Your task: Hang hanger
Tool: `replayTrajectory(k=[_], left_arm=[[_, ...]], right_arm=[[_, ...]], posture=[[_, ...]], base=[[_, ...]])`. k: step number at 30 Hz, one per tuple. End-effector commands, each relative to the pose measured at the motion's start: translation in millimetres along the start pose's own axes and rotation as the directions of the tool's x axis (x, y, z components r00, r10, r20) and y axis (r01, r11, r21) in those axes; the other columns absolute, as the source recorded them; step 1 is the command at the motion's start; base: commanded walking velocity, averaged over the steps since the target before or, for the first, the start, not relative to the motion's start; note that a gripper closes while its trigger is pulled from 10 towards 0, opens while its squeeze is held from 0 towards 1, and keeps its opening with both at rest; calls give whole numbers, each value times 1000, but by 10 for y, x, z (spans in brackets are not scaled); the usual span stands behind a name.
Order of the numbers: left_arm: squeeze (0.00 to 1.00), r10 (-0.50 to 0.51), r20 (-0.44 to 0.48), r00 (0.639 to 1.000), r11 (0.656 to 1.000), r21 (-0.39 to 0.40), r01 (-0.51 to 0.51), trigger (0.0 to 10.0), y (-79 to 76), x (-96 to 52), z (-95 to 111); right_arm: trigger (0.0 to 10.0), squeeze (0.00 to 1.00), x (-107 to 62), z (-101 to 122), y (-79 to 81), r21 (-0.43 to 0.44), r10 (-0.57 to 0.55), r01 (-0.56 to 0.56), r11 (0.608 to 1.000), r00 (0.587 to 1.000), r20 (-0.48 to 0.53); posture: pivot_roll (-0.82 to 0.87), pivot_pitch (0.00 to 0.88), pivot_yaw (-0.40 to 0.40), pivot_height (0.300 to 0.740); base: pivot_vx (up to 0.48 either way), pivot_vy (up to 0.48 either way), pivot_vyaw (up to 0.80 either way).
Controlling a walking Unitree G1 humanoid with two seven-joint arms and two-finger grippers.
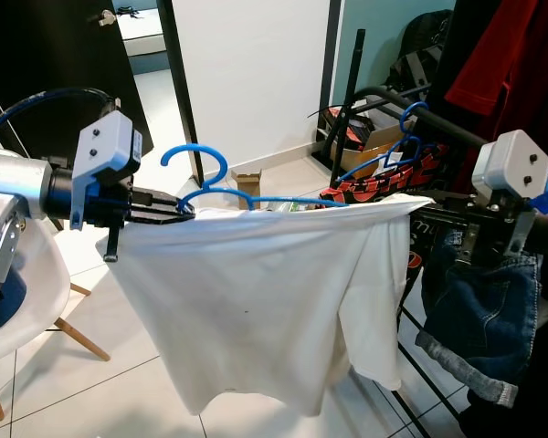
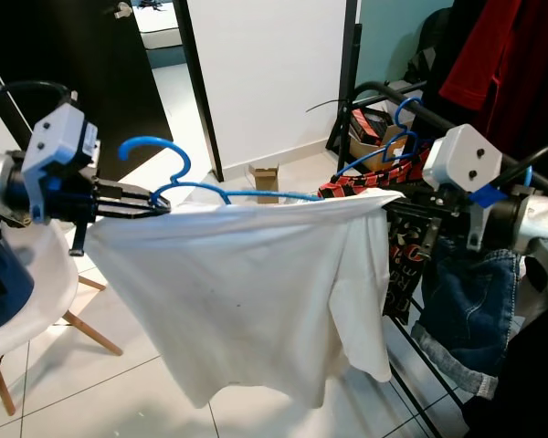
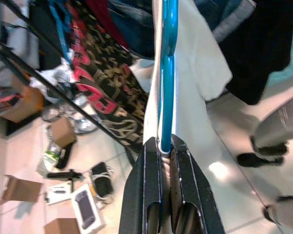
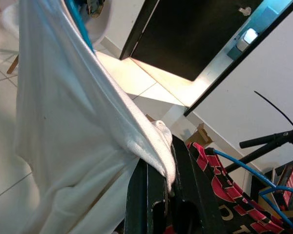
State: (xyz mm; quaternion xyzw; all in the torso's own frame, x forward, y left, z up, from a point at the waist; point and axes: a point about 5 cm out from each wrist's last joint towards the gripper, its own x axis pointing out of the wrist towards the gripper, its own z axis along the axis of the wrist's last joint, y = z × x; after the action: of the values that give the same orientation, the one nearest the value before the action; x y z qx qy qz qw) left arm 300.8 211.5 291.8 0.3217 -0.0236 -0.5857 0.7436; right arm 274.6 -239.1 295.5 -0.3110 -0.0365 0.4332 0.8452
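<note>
Left gripper point(image 1: 178, 208) shut tight on blue hanger point(image 1: 221, 189), bar pinched between fingers.

White shirt point(image 1: 265, 292) draped below.

Right gripper point(image 4: 168, 187) closed on shirt corner.

Rack point(image 1: 411, 102) just beyond right fingers.

Risk: shirt could be pulled off hanger if grippers are moved apart; hook could miss rail.

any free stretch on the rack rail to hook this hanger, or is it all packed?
Free: the black metal rack rail is bare between the hooks of the blue hangers already hung there and the red garment. Crowded: below that, the red-and-black printed garment and denim jeans. Left hand holds the blue plastic hanger with white shirt, right hand the shirt's corner.
</note>
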Motion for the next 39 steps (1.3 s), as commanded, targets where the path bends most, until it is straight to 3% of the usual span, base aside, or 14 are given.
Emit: replayTrajectory(k=[1, 7, 8, 10, 11, 12, 14, 24, 27, 29, 31, 32, 33, 39], left_arm=[[0, -20, -60, 998, 1000, 11, 21, 10000, -25, -44, -3], [0, -55, -54, 997, 998, 32, 57, 10000, -57, 47, 12], [0, -79, -31, 996, 996, 46, 80, 10000, -83, 159, 39], [0, -79, -31, 996, 996, 46, 80, 10000, -83, 159, 39], [0, -83, -14, 996, 994, 66, 83, 10000, -86, 269, 58], [0, -83, -14, 996, 994, 66, 83, 10000, -86, 269, 58], [0, -37, 7, 999, 995, 89, 36, 10000, -49, 478, 66], [0, -21, 15, 1000, 996, 89, 20, 10000, -109, 686, 17], [0, -25, 6, 1000, 995, 93, 24, 10000, -142, 726, -3], [0, -29, -3, 1000, 995, 98, 29, 10000, -180, 759, -16], [0, -30, -4, 1000, 995, 99, 30, 10000, -190, 769, -18], [0, -24, 7, 1000, 995, 99, 24, 10000, -202, 797, -13], [0, -19, 20, 1000, 995, 101, 17, 10000, -208, 821, 0], [0, 12, 67, 998, 995, 95, -18, 10000, -196, 847, 55]], right_arm=[[0, 0, -18, 53, -6, -16, 15, -15, 1000, 1000, 6], [0, 0, 46, 109, 9, -34, 54, -54, 998, 998, 14], [0, 0, 157, 189, 41, -56, 103, -101, 993, 994, 40], [0, 0, 157, 189, 41, -56, 103, -101, 993, 994, 40], [0, 0, 271, 284, 90, -85, 160, -154, 984, 985, 70], [0, 0, 271, 284, 90, -85, 160, -154, 984, 985, 70], [0, 0, 495, 519, 136, -156, 223, -200, 967, 964, 147], [0, 0, 706, 741, 159, -202, 254, -210, 957, 941, 223], [0, 0, 753, 793, 110, -202, 245, -200, 959, 943, 224], [588, 0, 800, 778, -59, -182, 156, -124, 976, 972, 177], [588, 0, 813, 768, -104, -174, 130, -102, 979, 978, 162], [3961, 0, 856, 710, -133, -157, 108, -89, 984, 988, 113], [10000, 0, 902, 612, -116, -150, 111, -104, 983, 993, 42], [10000, 0, 1000, 268, -66, -124, 98, -119, 985, 982, -164]], posture=[[-9, 0, 21, 740], [-9, 0, 21, 740], [-13, 0, 21, 740], [-13, 0, 21, 740], [-13, 0, 19, 740], [-13, 0, 19, 740], [-18, 0, 19, 740], [-23, 0, 14, 740], [-22, 0, 11, 740], [-22, 0, 9, 740], [-22, 0, 9, 740], [-22, 0, 7, 740], [-22, 0, 7, 740], [-22, 0, 7, 740]], base=[[0, 0, 0], [0, 0, 0], [0, 0, 0], [0, 0, 0], [0, 0, 0], [0, 0, 0], [0, 0, 0], [0, 0, 0], [0, 0, 0], [0, 0, 0], [0, 0, 0], [0, 0, 0], [0, 0, 0], [0, 0, 0]])
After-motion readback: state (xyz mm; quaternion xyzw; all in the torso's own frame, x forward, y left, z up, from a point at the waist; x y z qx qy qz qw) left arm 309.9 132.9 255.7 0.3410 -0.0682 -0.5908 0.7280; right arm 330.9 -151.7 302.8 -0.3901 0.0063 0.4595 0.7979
